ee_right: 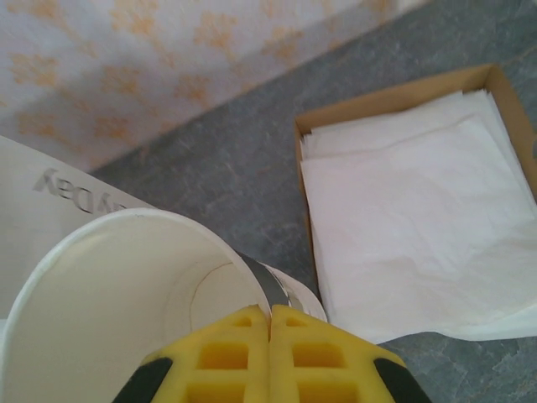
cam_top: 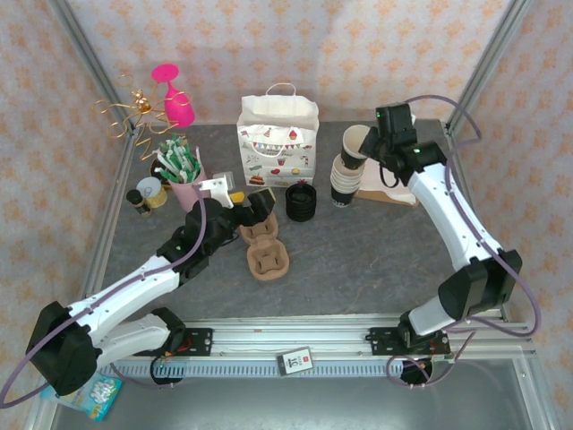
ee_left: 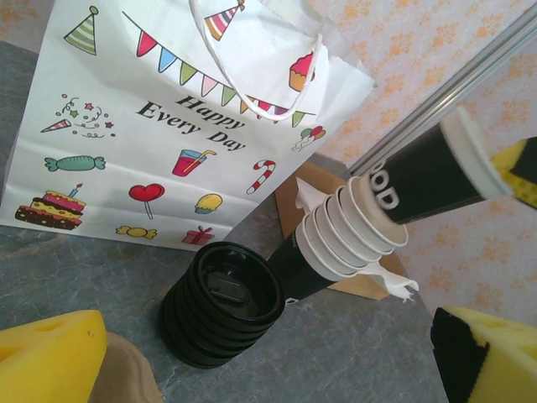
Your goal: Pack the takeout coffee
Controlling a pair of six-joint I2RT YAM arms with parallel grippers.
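Note:
The takeout coffee cup point(cam_top: 356, 143), dark outside and cream inside, has no lid on it. It hangs tilted just above the stack of lidless cups point(cam_top: 345, 184), with my right gripper point(cam_top: 372, 148) shut on its rim. In the right wrist view the yellow pads point(ee_right: 226, 357) pinch the cup's wall point(ee_right: 126, 294). The left wrist view has the same cup point(ee_left: 428, 176) over the stack point(ee_left: 344, 231), beside a pile of black lids point(ee_left: 222, 302). My left gripper point(cam_top: 249, 204) stands open left of the lids point(cam_top: 301, 202), holding nothing.
A white party bag point(cam_top: 277, 143) stands upright behind the lids. A cardboard cup carrier point(cam_top: 266, 251) lies under my left gripper. A shallow box of napkins point(ee_right: 411, 210) sits right of the cup stack. A pink holder of sachets point(cam_top: 183, 175) stands at the left.

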